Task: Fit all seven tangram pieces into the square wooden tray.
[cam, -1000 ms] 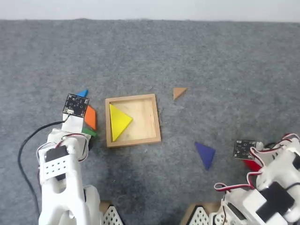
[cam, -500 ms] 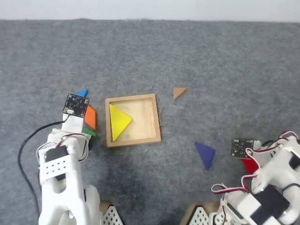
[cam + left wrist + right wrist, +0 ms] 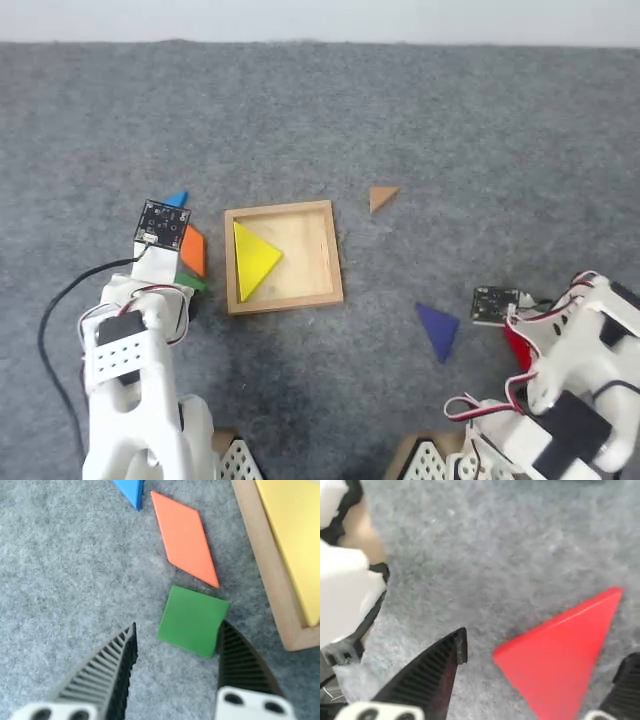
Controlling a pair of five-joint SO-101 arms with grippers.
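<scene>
At the tray's [image 3: 285,299] nine o'clock side, the left arm's [image 3: 130,350] jaws stand apart with the green square [image 3: 192,621] flat between them, so this arm is nearer to it. The orange parallelogram [image 3: 185,539] and blue triangle [image 3: 131,489] lie beyond, toward ten o'clock. The tray holds one piece, the yellow triangle [image 3: 250,258], in its nine o'clock half. Toward four o'clock, the right arm's [image 3: 570,390] jaws gape astride the red triangle [image 3: 560,660], which slants across the gap. The dark blue triangle [image 3: 438,328] and brown triangle [image 3: 381,198] wait on the surface.
</scene>
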